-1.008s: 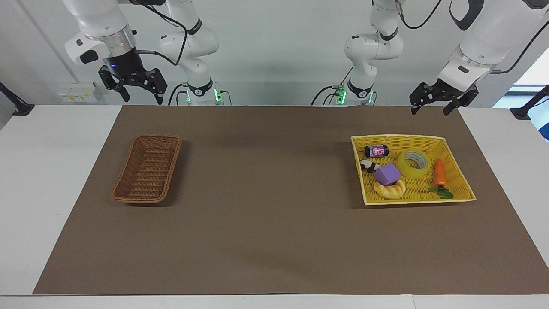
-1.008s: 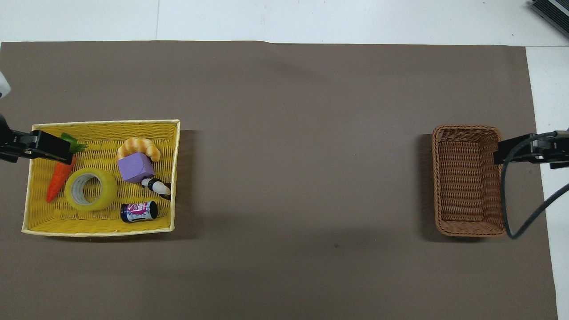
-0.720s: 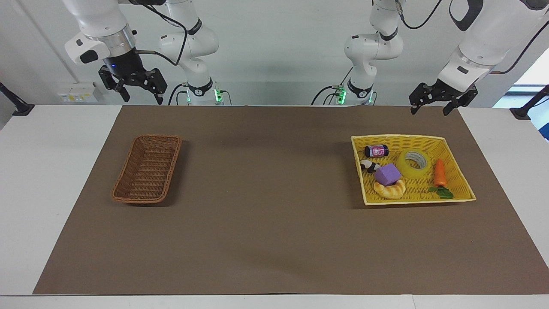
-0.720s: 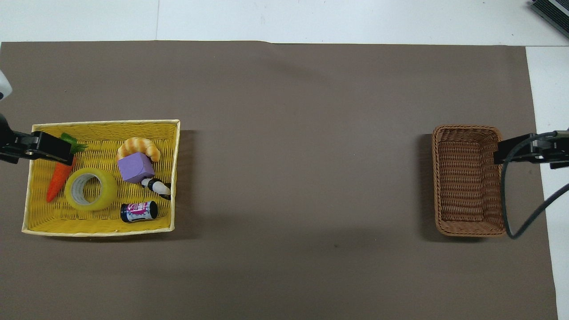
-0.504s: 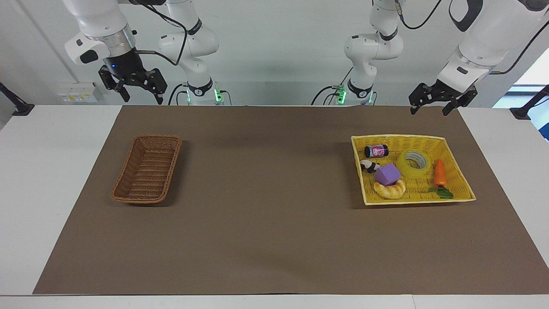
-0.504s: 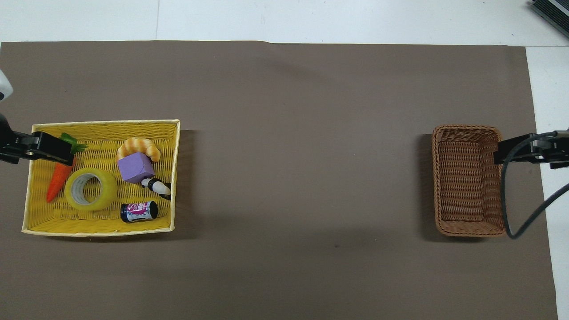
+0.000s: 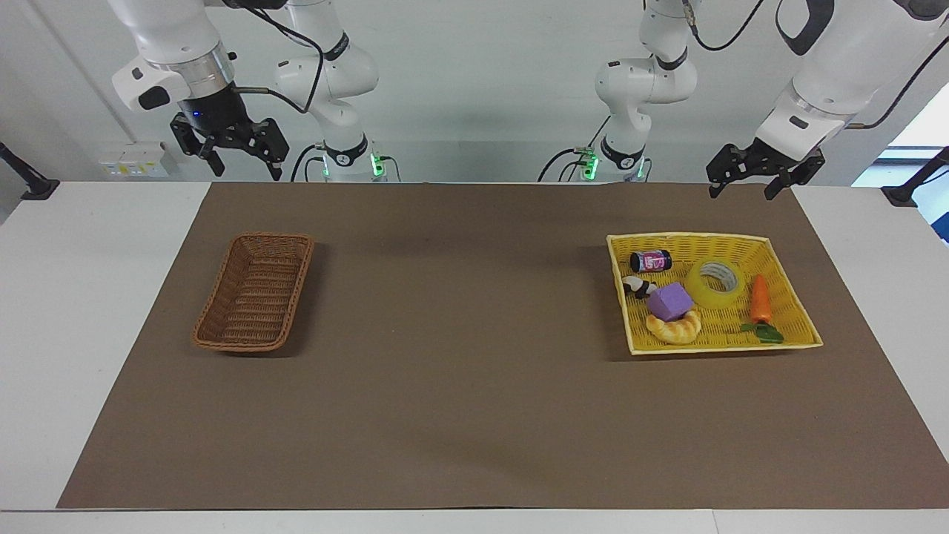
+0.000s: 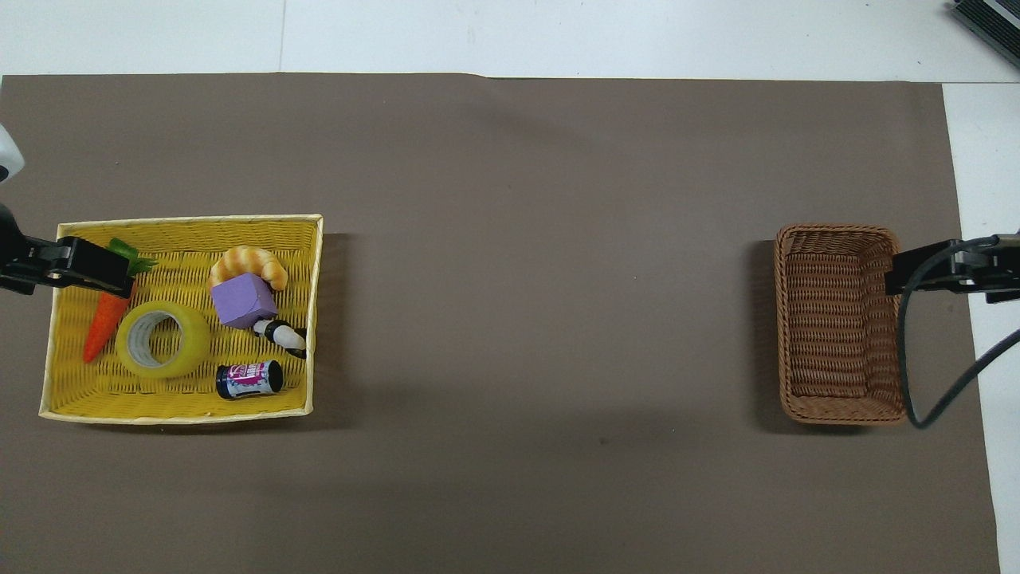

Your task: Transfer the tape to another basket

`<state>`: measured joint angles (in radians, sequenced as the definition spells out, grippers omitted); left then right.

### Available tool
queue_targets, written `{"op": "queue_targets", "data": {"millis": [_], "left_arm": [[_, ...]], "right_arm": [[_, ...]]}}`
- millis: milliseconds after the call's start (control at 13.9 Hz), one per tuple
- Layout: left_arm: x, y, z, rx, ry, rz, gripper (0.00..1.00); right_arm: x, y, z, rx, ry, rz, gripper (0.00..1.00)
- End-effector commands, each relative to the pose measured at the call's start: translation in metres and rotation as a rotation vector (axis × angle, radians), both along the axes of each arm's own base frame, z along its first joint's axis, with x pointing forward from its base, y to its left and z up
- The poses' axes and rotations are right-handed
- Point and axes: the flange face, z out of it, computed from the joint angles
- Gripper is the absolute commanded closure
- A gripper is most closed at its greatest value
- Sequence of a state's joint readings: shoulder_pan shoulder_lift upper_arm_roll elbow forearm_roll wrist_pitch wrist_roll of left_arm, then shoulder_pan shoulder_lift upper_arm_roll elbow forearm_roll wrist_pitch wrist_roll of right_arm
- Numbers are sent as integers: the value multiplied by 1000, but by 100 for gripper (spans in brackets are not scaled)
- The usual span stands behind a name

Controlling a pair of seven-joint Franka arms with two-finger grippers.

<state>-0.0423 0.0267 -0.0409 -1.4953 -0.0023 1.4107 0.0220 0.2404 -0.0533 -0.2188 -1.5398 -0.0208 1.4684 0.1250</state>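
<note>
The tape [image 7: 715, 283] lies flat in the yellow tray [image 7: 787, 290] at the left arm's end of the desk [image 7: 474, 415], between a carrot [image 7: 761, 299] and a purple block [image 7: 669, 301]. The left claw [image 7: 740, 189] hangs open above the desk's edge near the tray. The right claw [image 7: 246, 170] hangs open; the brown basket [image 7: 254, 291] holds nothing.

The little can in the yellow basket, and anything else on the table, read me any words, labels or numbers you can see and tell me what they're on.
Small can, lying in the yellow basket: pink and white label with print, too small to read.
Tape, purple block, carrot, croissant, brown basket: no writing visible.
</note>
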Motion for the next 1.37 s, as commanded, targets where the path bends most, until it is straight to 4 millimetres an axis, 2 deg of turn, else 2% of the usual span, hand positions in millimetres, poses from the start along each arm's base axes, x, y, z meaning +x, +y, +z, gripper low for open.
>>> {"op": "queue_targets", "data": {"millis": [0, 216, 1297], "left_arm": [[-8, 1, 3, 2, 7, 2, 0], [-7, 7, 3, 2, 5, 15, 0], [-12, 10, -5, 2, 11, 22, 0]], "right_arm": [[-2, -5, 1, 17, -15, 11, 0], [-3, -5, 3, 18, -15, 11, 0], [-2, -5, 2, 17, -16, 11, 0]]}}
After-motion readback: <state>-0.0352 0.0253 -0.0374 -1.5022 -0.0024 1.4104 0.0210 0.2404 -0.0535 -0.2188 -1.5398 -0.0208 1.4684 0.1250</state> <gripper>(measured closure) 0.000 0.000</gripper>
